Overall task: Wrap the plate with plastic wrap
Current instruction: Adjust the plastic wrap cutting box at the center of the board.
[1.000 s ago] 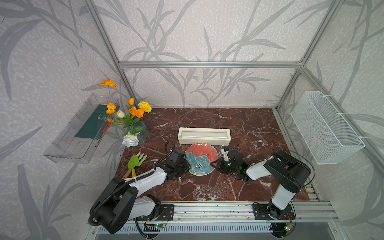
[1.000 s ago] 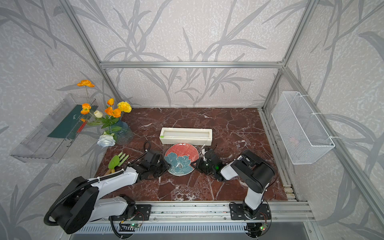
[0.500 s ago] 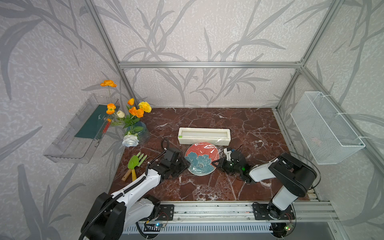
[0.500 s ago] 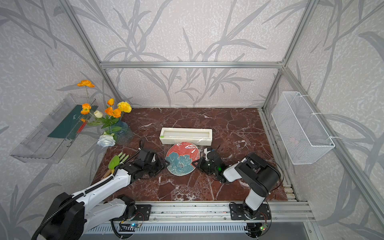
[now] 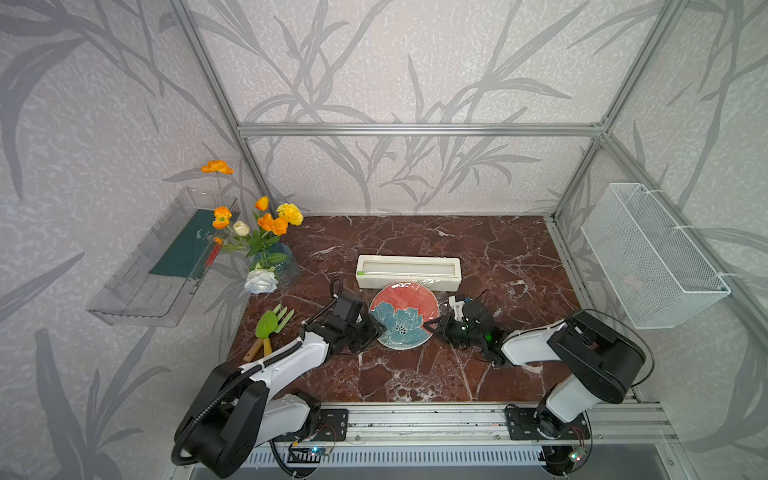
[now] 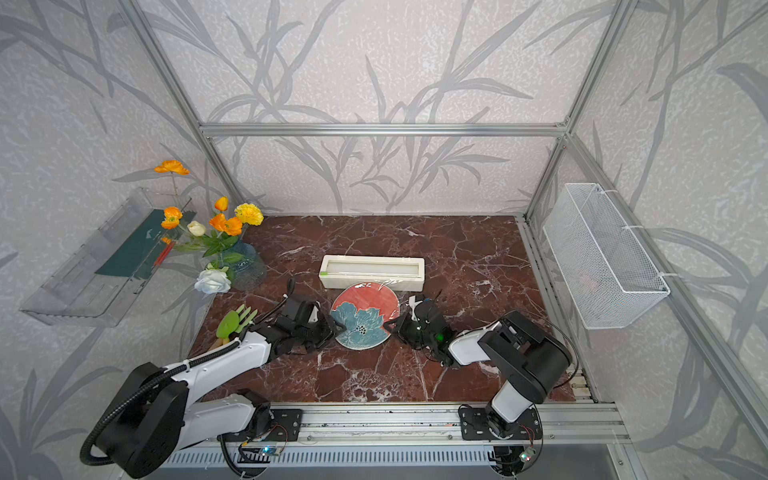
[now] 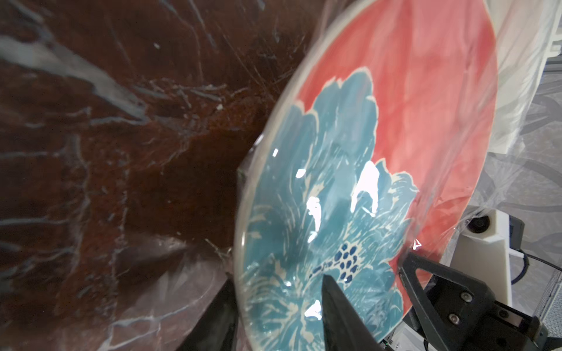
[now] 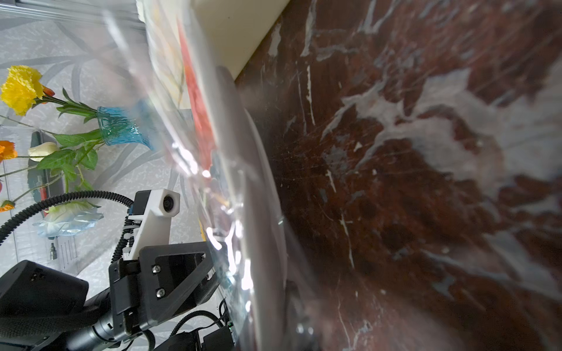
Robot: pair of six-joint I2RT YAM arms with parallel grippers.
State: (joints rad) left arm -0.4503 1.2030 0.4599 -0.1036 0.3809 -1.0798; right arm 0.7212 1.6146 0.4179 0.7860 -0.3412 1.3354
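Your left gripper (image 5: 379, 328) straddles the plate (image 5: 405, 309) rim at 8 o'clock. Your right gripper (image 5: 431, 326) meets the rim at 4 o'clock, and its grip cannot be told. The plate, under plastic wrap (image 7: 514, 170), is mid-table (image 5: 498, 249), with the dispenser box (image 5: 408, 270) just beside it at 12 o'clock.

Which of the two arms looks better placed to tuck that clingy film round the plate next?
Probably the right. The right gripper is at the edge of the plate, where the loose plastic wrap bunches. The left gripper straddles the opposite rim, apparently steadying the plate, so it seems less free.
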